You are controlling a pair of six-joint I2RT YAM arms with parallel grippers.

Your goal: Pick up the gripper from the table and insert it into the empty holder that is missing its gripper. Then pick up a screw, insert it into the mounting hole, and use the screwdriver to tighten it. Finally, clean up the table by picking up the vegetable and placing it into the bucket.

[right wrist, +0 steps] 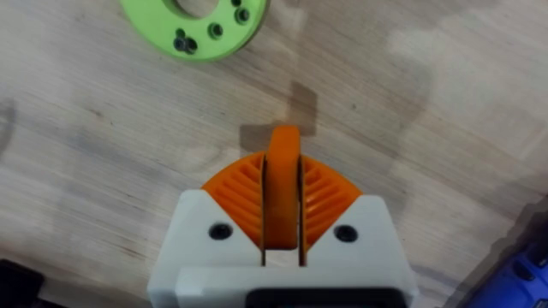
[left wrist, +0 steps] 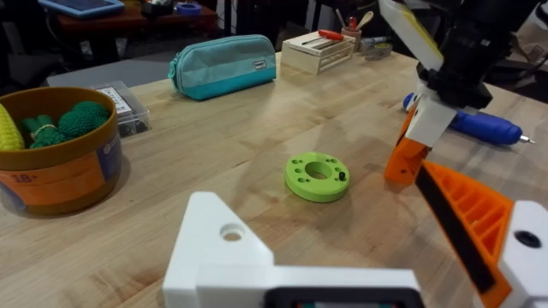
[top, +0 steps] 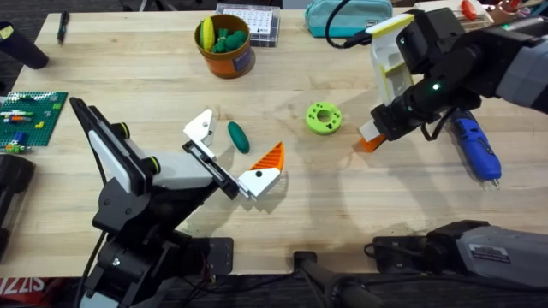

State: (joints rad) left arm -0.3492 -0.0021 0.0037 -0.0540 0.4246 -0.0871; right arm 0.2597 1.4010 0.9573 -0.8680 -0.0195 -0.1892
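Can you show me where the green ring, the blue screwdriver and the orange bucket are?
green ring (top: 324, 117), overhead view, on its flat top beside the hole.
blue screwdriver (top: 476, 147), overhead view, on the middle of its blue body.
orange bucket (top: 233, 61), overhead view, on its outer wall.

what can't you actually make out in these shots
- The gripper: in the right wrist view the right gripper's orange pads cover part of the table.
- Whether its tip touches the table: overhead view, too small to tell.
- The bucket: left wrist view's edge cuts it off, and the corn with it.
- The screwdriver: the right arm hides its rear end in the left wrist view.
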